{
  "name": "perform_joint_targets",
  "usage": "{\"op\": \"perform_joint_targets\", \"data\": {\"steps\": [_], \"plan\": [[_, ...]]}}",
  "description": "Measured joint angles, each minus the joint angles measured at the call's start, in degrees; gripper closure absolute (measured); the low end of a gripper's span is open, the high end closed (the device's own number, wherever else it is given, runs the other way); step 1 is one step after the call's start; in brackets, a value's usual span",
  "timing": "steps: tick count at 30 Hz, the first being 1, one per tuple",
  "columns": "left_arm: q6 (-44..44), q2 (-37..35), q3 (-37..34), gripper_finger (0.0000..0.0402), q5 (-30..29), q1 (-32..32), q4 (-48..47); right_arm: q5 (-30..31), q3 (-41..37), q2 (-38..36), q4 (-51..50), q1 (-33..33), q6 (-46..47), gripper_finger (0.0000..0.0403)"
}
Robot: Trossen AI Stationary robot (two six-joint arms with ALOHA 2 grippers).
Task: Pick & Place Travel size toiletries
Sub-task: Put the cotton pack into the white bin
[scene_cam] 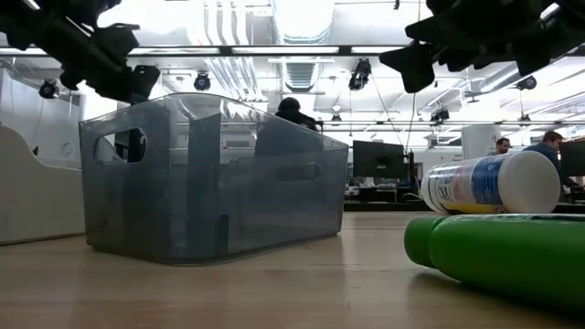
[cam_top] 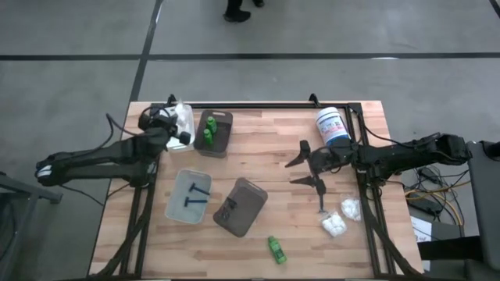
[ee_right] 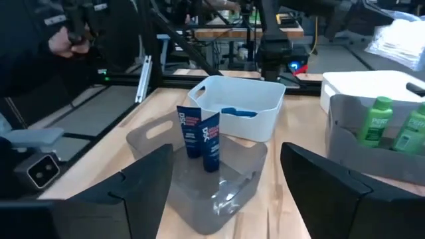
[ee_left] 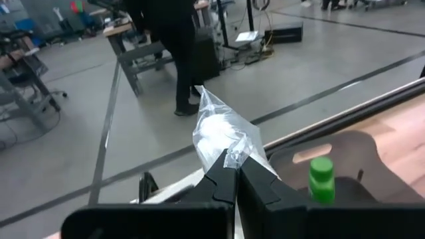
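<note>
My left gripper (cam_top: 173,123) is at the table's far left corner, shut on a lumpy white packet (ee_left: 219,133) in clear plastic. My right gripper (cam_top: 308,168) hangs open over the table's right half with nothing between its fingers (ee_right: 143,179). Two white packets (cam_top: 334,225) lie on the table near the right front. A green bottle (cam_top: 276,250) lies on its side near the front edge. More green bottles (cam_top: 208,133) stand in a dark tray (cam_top: 223,144). Blue-grey sticks (cam_top: 195,195) lie in a white tray (cam_top: 176,207). Two blue tubes (ee_right: 201,136) stand in a grey tray (cam_top: 248,211). My left gripper pinches the packet's clear plastic edge (ee_left: 234,158) between its two fingertips (ee_left: 262,182). The fingers point roughly level, toward the table's far side. The packet sticks out beyond the fingertips, lifted clear of the table.
A large white tub with a blue label (cam_top: 332,126) lies at the far right, close to my right arm. Another white tray (ee_right: 372,83) sits at the far left corner beside the dark tray. Bare wood shows in the table's middle and along the front left.
</note>
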Motion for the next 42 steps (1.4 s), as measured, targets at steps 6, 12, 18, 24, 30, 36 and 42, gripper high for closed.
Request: {"op": "perform_joint_targets", "data": {"steps": [6,12,18,24,30,36,42], "plan": [[-3.1,0.1,-1.8,0.0399,-0.2,0.1,-2.7,-0.1,0.0,0.0,-0.1,0.0,1.0,0.0149],[-5.7,0.1,-6.1,0.0399,-0.1,1.5,-1.7,-0.1,0.0,0.0,-0.3,0.0,0.6,0.0164],[-7.7,0.2,-9.2,0.0399,2.6,3.9,-0.4,-0.1,0.0,0.0,-0.4,0.0,-0.4,0.0175],[-8.9,0.3,-11.6,0.0399,3.9,4.6,0.2,-0.1,0.0,0.0,-0.4,0.0,-0.5,0.0178],[-8.9,0.4,-12.8,0.0399,4.0,4.7,0.3,-0.1,-0.1,0.0,-0.4,0.0,-0.4,0.0161],[-7.5,0.3,-13.8,0.0391,3.8,4.7,0.3,-0.1,-0.4,0.0,-0.4,0.0,-0.4,0.014],[-7.1,0.4,-14.5,0.037,3.0,4.7,0.3,-0.1,-0.8,0.0,-0.4,0.0,-0.4,0.0122]]}}
